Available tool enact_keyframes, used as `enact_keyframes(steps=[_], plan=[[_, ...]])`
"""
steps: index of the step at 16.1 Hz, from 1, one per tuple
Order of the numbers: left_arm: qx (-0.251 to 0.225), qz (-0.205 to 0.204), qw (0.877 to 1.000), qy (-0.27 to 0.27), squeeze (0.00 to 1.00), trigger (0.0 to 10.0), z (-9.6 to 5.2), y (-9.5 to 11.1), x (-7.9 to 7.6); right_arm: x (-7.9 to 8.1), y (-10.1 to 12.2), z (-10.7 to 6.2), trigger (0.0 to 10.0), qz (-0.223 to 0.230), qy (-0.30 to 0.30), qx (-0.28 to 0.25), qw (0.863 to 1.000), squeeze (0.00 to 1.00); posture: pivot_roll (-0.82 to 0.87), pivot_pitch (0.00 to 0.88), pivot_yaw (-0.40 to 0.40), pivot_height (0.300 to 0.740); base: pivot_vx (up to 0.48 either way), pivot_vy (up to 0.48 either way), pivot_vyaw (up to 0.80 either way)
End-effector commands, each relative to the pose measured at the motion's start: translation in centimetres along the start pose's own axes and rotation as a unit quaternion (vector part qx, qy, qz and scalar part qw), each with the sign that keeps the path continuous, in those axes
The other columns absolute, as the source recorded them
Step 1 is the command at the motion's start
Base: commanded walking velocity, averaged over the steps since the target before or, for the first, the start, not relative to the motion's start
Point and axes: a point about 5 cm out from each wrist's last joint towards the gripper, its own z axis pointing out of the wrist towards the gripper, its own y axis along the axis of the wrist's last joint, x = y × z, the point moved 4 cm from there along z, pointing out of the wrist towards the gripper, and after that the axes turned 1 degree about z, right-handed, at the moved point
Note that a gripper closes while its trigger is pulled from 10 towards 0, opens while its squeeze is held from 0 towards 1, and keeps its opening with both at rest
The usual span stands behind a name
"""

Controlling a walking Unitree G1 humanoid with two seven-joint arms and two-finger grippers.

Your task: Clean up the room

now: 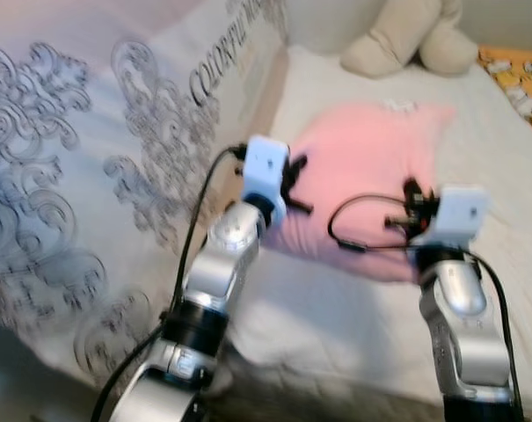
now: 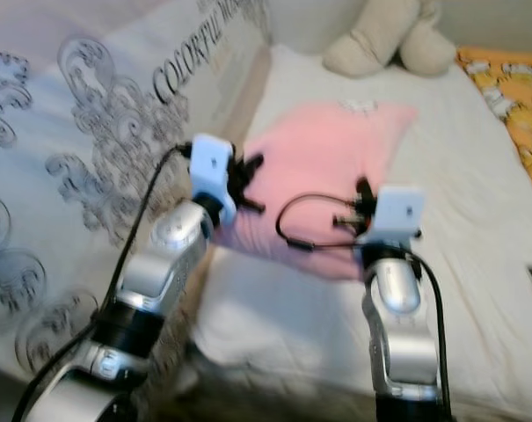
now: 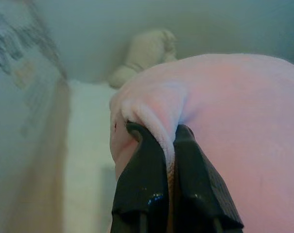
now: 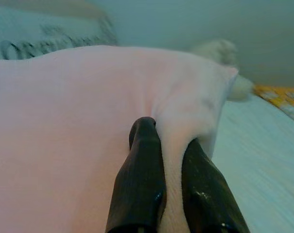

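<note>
Through the left wrist camera I see my left gripper pinched on a ridge of the pink pillow, both black fingers pressed close with a fold of soft fabric squeezed between them. The pillow bulges large just past the fingertips. Beyond it lies the white sheet. Farther off, a beige plush toy sits against the pale wall, blurred. A patterned grey cover rises alongside, out of focus.

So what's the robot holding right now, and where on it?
The pink pillow: left end effector and right end effector each pinch a fold on its own side.
</note>
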Motion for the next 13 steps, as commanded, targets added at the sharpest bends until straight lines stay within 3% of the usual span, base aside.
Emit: enact_keyframes(steps=[1,4,6,7,8,10,11,13], plan=[[-0.002,0.005,0.999,0.049,0.00,10.0,0.5,0.4,3.0,0.3,-0.5,0.9,10.0,0.005,0.012,0.019,1.000,0.00,-0.07,0.000,0.017,0.740,0.000,0.000,0.00],[0.020,0.011,0.997,0.070,0.00,10.0,2.0,0.2,4.7,0.7,-1.4,3.1,10.0,-0.005,0.043,0.030,0.999,0.00,-0.07,0.000,0.022,0.740,0.000,0.000,0.00],[0.041,0.022,0.995,0.086,0.00,10.0,2.4,-0.7,5.4,1.3,-3.4,4.2,10.0,0.017,0.067,0.068,0.995,0.00,-0.07,0.000,0.027,0.740,0.000,0.000,0.00],[0.052,0.030,0.994,0.094,0.00,10.0,2.4,-1.4,5.5,2.0,-5.2,4.4,10.0,0.045,0.086,0.104,0.990,0.00,-0.08,0.028,0.026,0.740,0.000,0.000,0.00],[0.066,0.042,0.991,0.107,0.00,10.0,2.2,-2.4,5.7,2.7,-7.2,4.5,10.0,0.044,0.107,0.142,0.983,0.00,-0.09,0.055,0.026,0.740,0.000,0.000,0.00],[0.097,0.048,0.983,0.147,0.00,10.0,1.4,-4.5,6.4,4.4,-9.6,4.2,10.0,0.013,0.161,0.186,0.969,0.00,-0.10,0.088,0.027,0.740,0.000,0.000,0.00],[0.110,0.035,0.979,0.168,0.00,10.0,0.9,-5.5,6.7,5.0,-10.3,4.1,10.0,-0.028,0.180,0.194,0.964,0.00,-0.10,0.098,0.027,0.740,0.000,0.000,0.00],[0.104,0.013,0.976,0.192,0.00,10.0,0.6,-5.7,7.0,5.5,-9.8,4.7,10.0,-0.067,0.200,0.175,0.962,0.00,-0.11,0.103,0.024,0.740,0.000,0.000,0.00]])
